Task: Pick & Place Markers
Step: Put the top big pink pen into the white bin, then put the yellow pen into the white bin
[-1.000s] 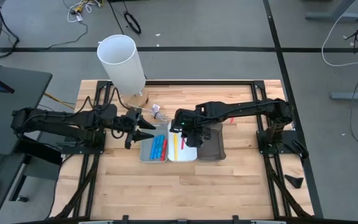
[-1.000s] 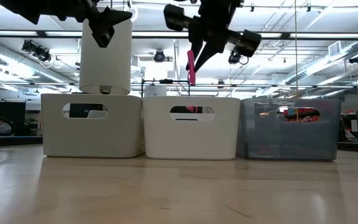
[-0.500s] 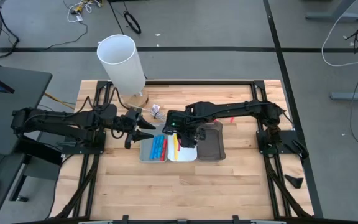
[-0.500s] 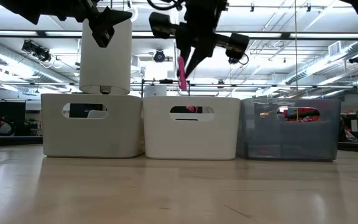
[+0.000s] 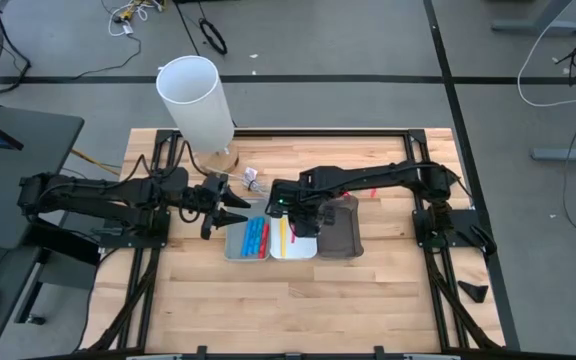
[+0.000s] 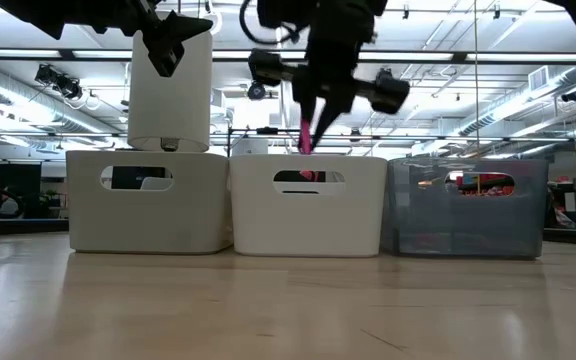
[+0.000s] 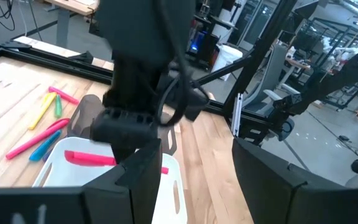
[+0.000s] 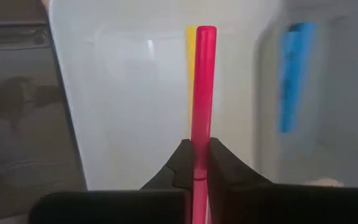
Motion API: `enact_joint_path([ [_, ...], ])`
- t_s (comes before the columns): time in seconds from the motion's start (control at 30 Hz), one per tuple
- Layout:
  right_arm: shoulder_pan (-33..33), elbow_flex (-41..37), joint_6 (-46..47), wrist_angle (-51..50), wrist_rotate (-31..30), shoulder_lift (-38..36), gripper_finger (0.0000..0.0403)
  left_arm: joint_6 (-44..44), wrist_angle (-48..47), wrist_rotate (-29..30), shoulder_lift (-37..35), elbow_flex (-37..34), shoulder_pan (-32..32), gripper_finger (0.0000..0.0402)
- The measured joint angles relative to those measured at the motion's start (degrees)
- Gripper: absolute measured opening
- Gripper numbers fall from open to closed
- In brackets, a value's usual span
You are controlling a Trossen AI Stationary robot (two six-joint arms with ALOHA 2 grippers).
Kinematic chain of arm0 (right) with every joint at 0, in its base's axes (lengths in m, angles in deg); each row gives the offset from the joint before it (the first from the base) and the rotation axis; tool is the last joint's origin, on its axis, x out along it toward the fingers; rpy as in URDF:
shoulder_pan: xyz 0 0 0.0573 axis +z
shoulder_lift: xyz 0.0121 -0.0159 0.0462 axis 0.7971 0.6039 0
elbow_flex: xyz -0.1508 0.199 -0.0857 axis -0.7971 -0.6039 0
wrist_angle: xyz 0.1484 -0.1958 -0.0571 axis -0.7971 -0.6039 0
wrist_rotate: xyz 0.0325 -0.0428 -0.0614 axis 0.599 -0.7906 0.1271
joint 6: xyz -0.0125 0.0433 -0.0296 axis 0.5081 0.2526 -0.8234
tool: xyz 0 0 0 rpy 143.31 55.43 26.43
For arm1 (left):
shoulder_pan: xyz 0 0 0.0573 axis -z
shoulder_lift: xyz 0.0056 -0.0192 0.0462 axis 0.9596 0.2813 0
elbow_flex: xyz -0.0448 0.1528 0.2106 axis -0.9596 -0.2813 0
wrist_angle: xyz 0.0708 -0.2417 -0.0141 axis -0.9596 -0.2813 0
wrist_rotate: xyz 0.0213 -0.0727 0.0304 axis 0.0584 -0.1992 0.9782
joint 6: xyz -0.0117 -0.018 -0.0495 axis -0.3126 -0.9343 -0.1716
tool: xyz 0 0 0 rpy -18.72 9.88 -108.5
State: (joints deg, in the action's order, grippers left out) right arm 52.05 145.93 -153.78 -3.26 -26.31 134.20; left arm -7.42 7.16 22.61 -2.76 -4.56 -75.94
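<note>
Now your right claw [image 6: 306, 130] has come down: a second ago it carried the pink marker [image 8: 202, 106] well above the bins, and the marker's tip has since dropped to the rim of the white middle bin [image 6: 308, 205]. The claw is pinching the marker toward its upper end, the barrel pointing straight down into that bin, as the right wrist view shows. A yellow marker [image 8: 191, 37] already lies on the bin floor just beside the line of the pink one. By my reading you are at the release step; opening the fingers from here should drop it inside.

Your left claw [image 5: 230, 207] has not moved over the same second. It hangs above the left edge of the grey bin [image 5: 235, 250] with its fingers spread and nothing between them.

Around the work: blue markers [image 5: 256, 235] and a red one lie in the grey bin, the dark bin [image 5: 340, 245] stands on the right, and the tall white cylinder [image 5: 196, 105] stands at the far left of the bench [image 5: 368, 300]. More loose markers [image 7: 39, 127] lie on the bench beyond the bins in the left wrist view.

Nothing blocks the drop itself. Watch the bin rim, though: the claw is close to it, so lift straight up.
</note>
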Motion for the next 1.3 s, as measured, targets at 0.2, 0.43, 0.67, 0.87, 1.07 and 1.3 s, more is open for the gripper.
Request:
enact_joint_path([
  [0.2,0.22,-5.52,-2.08,5.68,-0.04,0.03,0.0015,-0.02,0.0,0.0,0.0,0.0,0.01,0.0202],
  [0.43,0.28,-9.8,-3.18,14.85,0.0,0.36,0.0014,-0.02,0.02,0.0,0.0,0.0,0.01,0.0202],
  [0.67,0.33,-9.89,-4.7,15.16,-0.54,2.73,0.0018,-0.01,0.03,0.0,0.02,0.0,0.01,0.0202],
  [0.87,-0.12,-9.83,-2.41,16.11,-0.66,2.62,0.0045,-0.02,0.03,0.0,0.04,0.02,-0.01,0.0202],
  [1.07,-0.62,-9.83,-1.66,15.87,-1.2,2.6,0.008,-0.02,0.04,0.0,0.03,0.02,-0.01,0.0202],
  [1.3,-0.76,-9.83,-1.46,15.88,-1.22,2.6,0.0111,0.0,0.02,0.0,0.02,0.02,0.01,0.0202],
])
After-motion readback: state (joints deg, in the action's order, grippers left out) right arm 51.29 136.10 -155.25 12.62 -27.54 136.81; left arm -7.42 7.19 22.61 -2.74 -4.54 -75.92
